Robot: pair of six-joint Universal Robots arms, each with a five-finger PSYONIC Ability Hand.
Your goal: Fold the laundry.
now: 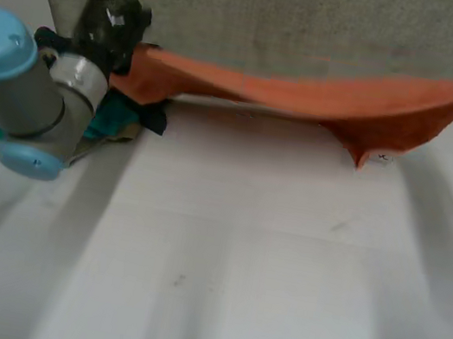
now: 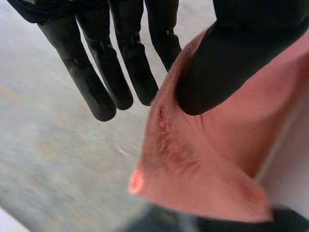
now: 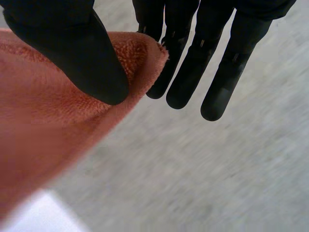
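The towel (image 3: 43, 145) is nappy terry cloth, the table (image 1: 235, 268) smooth and matt.

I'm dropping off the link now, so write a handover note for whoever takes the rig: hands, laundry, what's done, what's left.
The left hand is shut on the orange cloth, thumb pinching one end.
The right hand is shut on it too, thumb pinching a corner at the other end.
The cloth hangs stretched between them over the far side of the white table, its middle sagging. A teal and dark pile lies by the left arm.
Done: cloth lifted and spread. Left: lay it down, fold it, then the pile.
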